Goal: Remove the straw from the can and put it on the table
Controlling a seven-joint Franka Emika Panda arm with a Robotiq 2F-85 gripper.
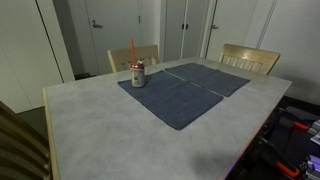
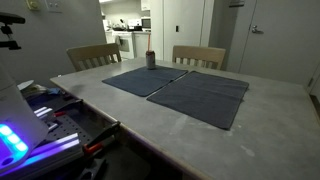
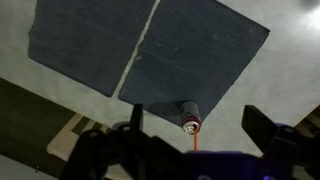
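Note:
The small silver can (image 1: pixel 138 73) with red markings stands upright on a corner of a dark blue mat on the table (image 1: pixel 100 130). The orange-red straw (image 1: pixel 132 50) sticks up out of it. The can also shows in an exterior view (image 2: pixel 151 59); the straw is easy to make out there. In the wrist view I look down on the can (image 3: pixel 189 114), with the straw (image 3: pixel 194 141) pointing toward the camera. My gripper (image 3: pixel 197 116) is open and empty, well above the can, its fingers dark on either side of the can.
Two dark blue mats (image 1: pixel 178 98) (image 1: pixel 216 77) lie side by side on the speckled table top. Two wooden chairs (image 1: pixel 121 58) (image 1: pixel 250 57) stand at the far edge. Robot equipment with lit parts (image 2: pixel 40 120) sits beside the table. Doors and walls are behind.

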